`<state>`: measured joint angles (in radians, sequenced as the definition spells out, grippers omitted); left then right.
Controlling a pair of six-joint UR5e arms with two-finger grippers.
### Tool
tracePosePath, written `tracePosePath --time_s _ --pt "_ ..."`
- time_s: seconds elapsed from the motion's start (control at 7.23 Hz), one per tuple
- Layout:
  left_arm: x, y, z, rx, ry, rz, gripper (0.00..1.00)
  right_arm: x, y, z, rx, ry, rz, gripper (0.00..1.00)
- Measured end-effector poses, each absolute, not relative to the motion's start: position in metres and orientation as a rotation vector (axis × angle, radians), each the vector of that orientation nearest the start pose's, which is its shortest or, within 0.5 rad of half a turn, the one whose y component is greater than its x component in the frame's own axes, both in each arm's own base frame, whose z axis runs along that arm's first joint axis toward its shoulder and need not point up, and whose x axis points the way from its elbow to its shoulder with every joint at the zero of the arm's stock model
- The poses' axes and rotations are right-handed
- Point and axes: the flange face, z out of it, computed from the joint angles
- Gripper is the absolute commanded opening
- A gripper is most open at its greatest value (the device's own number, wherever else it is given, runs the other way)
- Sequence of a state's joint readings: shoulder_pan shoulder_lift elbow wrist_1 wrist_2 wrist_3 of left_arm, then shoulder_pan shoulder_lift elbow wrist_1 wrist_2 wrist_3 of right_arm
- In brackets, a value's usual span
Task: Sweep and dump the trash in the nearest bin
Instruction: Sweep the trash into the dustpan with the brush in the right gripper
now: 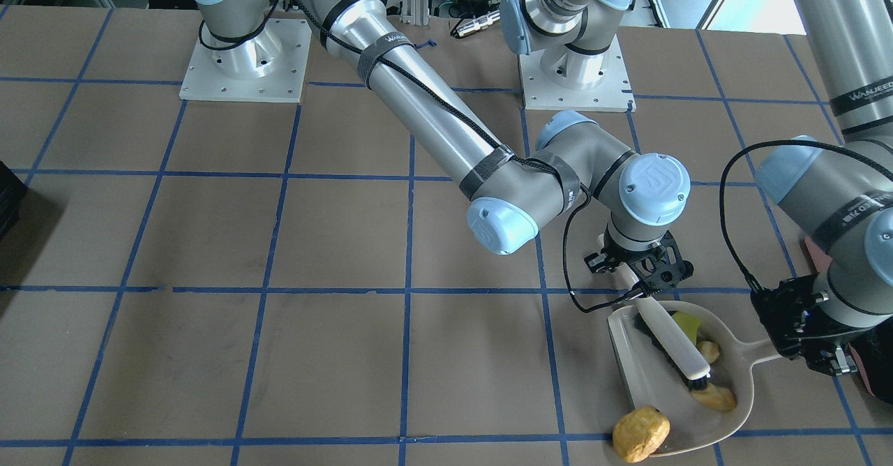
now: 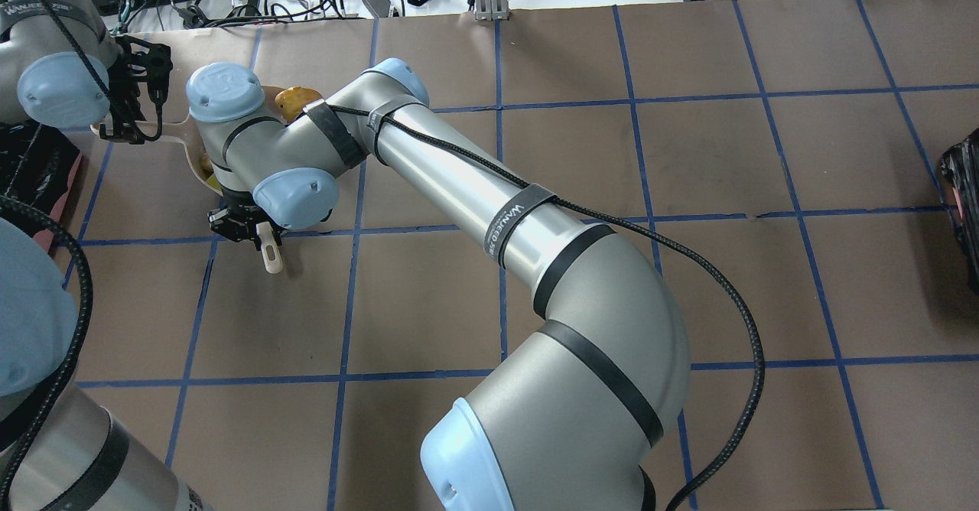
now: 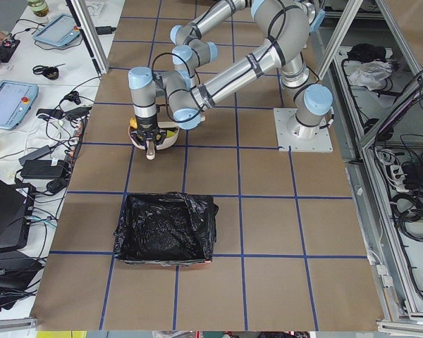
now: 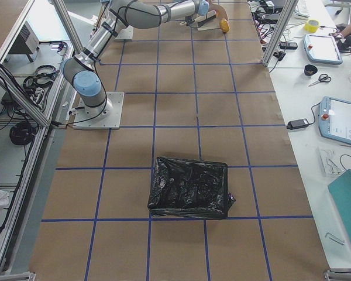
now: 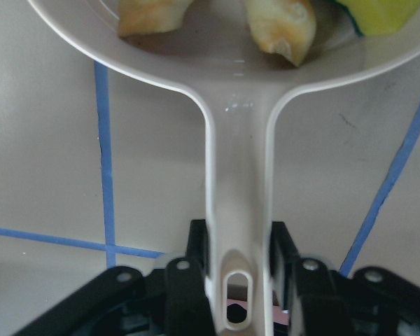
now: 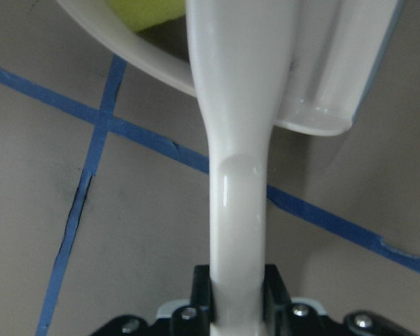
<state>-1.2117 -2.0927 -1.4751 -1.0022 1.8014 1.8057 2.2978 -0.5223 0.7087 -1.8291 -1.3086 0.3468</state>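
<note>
Croissant (image 1: 715, 397) seemingly lies crosswise to dustpan handle (image 5: 238, 175).

Brown table (image 1: 209, 243) w/ blue tape grid (image 1: 411, 289): dustpan (image 1: 645, 382), oval lump (image 1: 640, 433) at its lip, black-bagged bin (image 3: 166, 229)

All I can read from here is a white brand word, roughly "WANJEED", printed on the black strap (image 2: 516, 216) round the right arm (image 2: 459, 167) and on a matching strap (image 1: 864, 96) round the left arm (image 1: 837, 26).
</note>
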Motion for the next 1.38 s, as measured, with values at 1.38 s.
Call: tracePosePath --time_s 1.38 --pt "0.171 -0.668 0.265 2.009 2.201 0.11 0.0 0.623 -0.564 0.244 0.52 2.896 0.294 0.0"
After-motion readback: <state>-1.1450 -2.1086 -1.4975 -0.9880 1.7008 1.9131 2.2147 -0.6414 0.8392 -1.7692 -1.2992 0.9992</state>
